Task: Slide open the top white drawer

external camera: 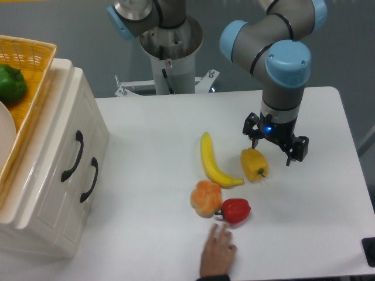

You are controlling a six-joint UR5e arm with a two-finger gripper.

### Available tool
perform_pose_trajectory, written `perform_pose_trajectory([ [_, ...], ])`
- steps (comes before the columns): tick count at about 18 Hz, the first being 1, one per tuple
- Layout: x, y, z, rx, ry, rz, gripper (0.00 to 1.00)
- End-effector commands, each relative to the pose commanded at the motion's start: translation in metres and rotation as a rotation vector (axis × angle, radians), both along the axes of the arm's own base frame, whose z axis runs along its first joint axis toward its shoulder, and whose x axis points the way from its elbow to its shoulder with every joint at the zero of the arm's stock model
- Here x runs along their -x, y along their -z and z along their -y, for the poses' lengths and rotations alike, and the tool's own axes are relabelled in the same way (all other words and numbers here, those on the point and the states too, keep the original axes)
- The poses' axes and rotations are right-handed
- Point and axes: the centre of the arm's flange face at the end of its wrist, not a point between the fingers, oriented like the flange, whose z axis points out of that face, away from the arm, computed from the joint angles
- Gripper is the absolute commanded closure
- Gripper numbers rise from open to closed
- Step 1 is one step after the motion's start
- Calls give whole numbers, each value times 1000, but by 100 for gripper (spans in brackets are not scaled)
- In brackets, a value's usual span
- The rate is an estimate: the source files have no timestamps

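The top white drawer point(69, 137) is the upper of two cream-white drawer fronts on the cabinet at the left. It is closed, and its curved black handle point(73, 156) faces right. The lower drawer's matching handle point(91, 179) sits just beneath it. My gripper point(275, 140) hangs over the table at the right, far from the cabinet, pointing down beside a yellow pepper point(254, 164). Its fingers point(299, 148) are spread apart with nothing between them.
A yellow wicker basket point(35, 55) holding a green pepper point(10, 84) sits on top of the cabinet. A banana point(212, 162), an orange fruit point(205, 198) and a red pepper point(235, 210) lie mid-table. A human hand point(217, 252) reaches in from the front edge.
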Motion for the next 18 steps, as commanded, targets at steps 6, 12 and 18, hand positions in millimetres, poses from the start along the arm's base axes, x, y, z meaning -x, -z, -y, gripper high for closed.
perform_pose_trajectory([
  [6,0,0,-1,-2,-6,3,0],
  [12,-2,8,-1,6,-9,16,0],
  [18,-16,18,-12,-2,-139,48,0],
])
